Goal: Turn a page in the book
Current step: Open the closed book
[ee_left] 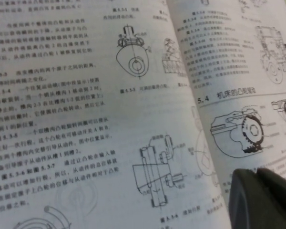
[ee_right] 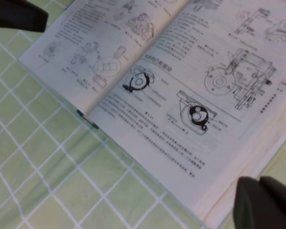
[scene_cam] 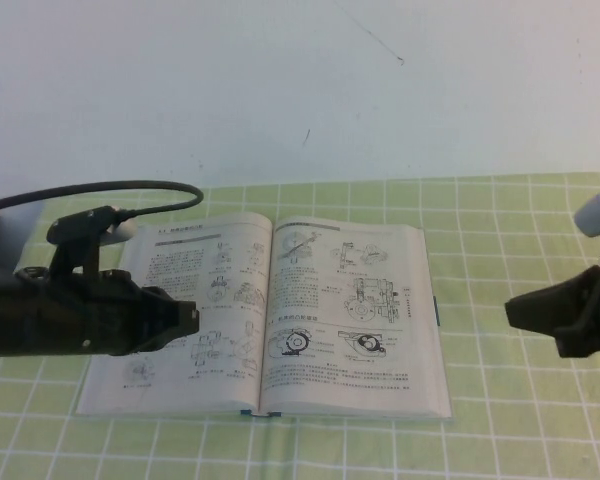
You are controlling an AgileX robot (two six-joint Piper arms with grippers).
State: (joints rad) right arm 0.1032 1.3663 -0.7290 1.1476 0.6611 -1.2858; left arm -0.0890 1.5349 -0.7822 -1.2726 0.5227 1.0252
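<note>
Book [scene_cam: 270,315] lies open between left pincer [scene_cam: 185,325] and right pincer [scene_cam: 515,312].

High view overlooks the book [scene_cam: 265,315]; both wrist views hover close above it.

Left pincer [scene_cam: 185,325] low at left, fingers together, right pincer [scene_cam: 515,312] closed, hovering at right

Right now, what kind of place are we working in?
Probably a tabletop test bench: a green checked cloth against a bare white wall, one open white-paged technical book. Left gripper hovers over its left page; right gripper, shut, moves beside it.
</note>
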